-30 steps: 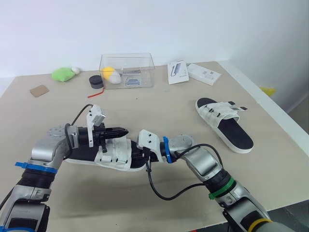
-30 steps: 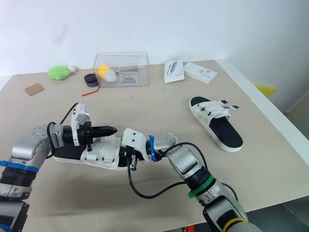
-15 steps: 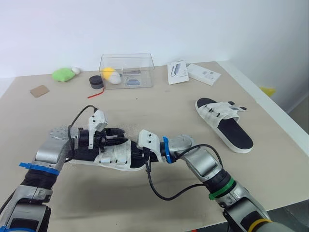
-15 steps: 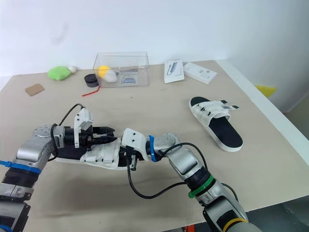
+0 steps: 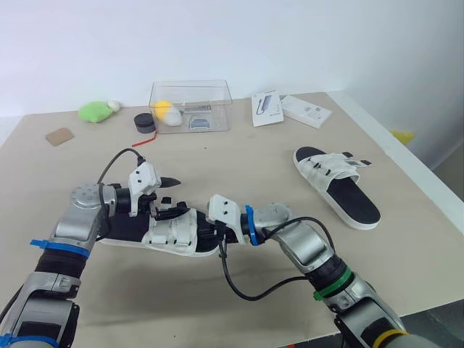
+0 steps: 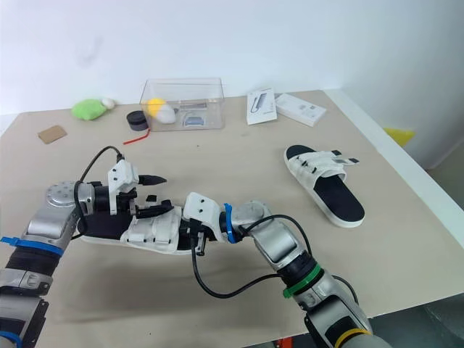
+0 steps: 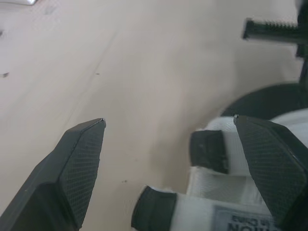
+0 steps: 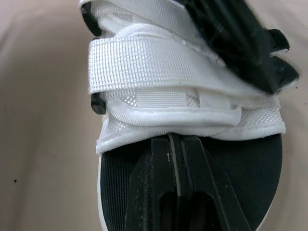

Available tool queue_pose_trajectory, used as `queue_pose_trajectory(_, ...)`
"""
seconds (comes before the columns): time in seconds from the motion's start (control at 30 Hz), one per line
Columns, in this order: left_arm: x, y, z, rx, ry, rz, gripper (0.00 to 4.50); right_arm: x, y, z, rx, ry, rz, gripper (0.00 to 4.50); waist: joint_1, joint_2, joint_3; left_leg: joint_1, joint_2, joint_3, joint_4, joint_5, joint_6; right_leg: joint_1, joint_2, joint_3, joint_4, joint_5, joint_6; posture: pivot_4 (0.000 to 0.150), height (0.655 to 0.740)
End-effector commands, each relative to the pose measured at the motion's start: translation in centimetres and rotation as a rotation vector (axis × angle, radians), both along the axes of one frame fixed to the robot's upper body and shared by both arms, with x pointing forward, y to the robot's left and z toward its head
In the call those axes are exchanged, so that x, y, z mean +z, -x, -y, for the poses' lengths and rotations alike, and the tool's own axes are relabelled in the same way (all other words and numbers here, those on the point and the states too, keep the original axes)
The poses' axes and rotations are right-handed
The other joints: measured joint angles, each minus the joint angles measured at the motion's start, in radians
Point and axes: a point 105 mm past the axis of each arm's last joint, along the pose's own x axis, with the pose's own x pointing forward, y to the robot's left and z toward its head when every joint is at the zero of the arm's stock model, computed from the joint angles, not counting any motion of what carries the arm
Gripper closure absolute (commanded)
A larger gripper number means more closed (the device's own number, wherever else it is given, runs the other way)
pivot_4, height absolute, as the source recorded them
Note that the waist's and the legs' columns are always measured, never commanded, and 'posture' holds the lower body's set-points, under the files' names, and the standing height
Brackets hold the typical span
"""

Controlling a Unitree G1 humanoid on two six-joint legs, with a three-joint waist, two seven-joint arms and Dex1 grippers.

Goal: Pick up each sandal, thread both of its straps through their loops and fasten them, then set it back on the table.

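Forearms angled inward: left pincer (image 5: 168, 196) spread over sandal (image 5: 175, 235) straps (image 8: 154, 62), right pincer (image 8: 174, 142) pressed together on footbed (image 8: 240, 183).

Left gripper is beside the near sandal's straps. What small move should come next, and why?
Probably close the left gripper on the black strap end. The gripper's fingers stand wide open with that strap end lying between them and nothing gripped yet. The right gripper is shut, with its tips at the edge of the sandal upper, so the sandal looks steadied.
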Motion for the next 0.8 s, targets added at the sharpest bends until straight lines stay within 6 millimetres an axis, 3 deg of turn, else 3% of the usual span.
queue_pose_trajectory(0.03,3.5,-0.4,-1.9,0.049,0.042,0.085,0.06,-0.6,-0.3,2.3,-0.064,-0.022,-0.087,4.50,0.001,0.000,0.000,-0.001,0.000,0.000,0.000,0.000,0.000,-0.001,0.000,0.000,0.000,0.000,0.000,0.150,0.7400)
queue_pose_trajectory(0.17,6.2,0.2,-3.3,0.068,0.032,0.238,0.06,1.2,-0.4,4.1,-0.091,-0.117,-0.106,4.50,0.007,-0.001,0.001,-0.009,-0.001,0.000,0.000,-0.001,-0.001,-0.006,-0.003,0.000,-0.002,-0.002,0.003,0.150,0.7400)
queue_pose_trajectory(0.3,7.3,1.9,-3.7,0.030,-0.090,0.448,0.06,2.9,-0.4,5.9,-0.102,-0.186,-0.120,4.50,0.017,0.000,0.002,-0.014,-0.004,0.000,0.001,-0.003,-0.002,-0.008,-0.008,0.000,-0.003,-0.004,0.005,0.150,0.7400)
queue_pose_trajectory(0.37,6.8,3.3,-3.7,-0.033,-0.221,0.579,0.00,3.8,-0.1,7.1,-0.092,-0.206,-0.141,3.86,0.021,0.000,0.002,-0.015,-0.005,0.000,0.001,-0.004,-0.001,-0.008,-0.010,0.000,-0.003,-0.005,0.006,0.150,0.7400)
queue_pose_trajectory(0.47,4.6,5.1,-5.2,-0.110,-0.385,0.659,0.00,5.5,0.3,8.5,-0.066,-0.237,-0.155,2.73,0.026,0.001,0.003,-0.015,-0.006,0.000,0.001,-0.006,0.000,-0.008,-0.013,0.001,-0.003,-0.006,0.005,0.150,0.7400)
queue_pose_trajectory(0.57,3.4,6.2,-6.9,-0.129,-0.446,0.686,0.00,8.0,0.0,9.4,-0.074,-0.300,-0.129,1.43,0.027,0.002,0.006,-0.015,-0.008,0.000,0.001,-0.007,0.001,-0.008,-0.016,0.000,-0.003,-0.006,0.005,0.150,0.7400)
queue_pose_trajectory(0.67,3.0,7.4,-6.7,-0.212,-0.501,0.803,0.00,10.1,-0.1,9.9,-0.066,-0.324,-0.080,0.02,0.029,0.001,0.009,-0.016,-0.008,0.000,0.002,-0.007,0.001,-0.008,-0.017,-0.002,-0.003,-0.009,0.010,0.150,0.7400)
queue_pose_trajectory(0.8,1.3,8.8,-5.5,-0.343,-0.541,0.901,0.00,12.2,0.4,9.9,-0.034,-0.309,-0.010,0.02,0.030,0.003,0.010,-0.017,-0.008,0.000,0.003,-0.007,0.001,-0.008,-0.019,-0.003,-0.003,-0.009,0.010,0.150,0.7400)
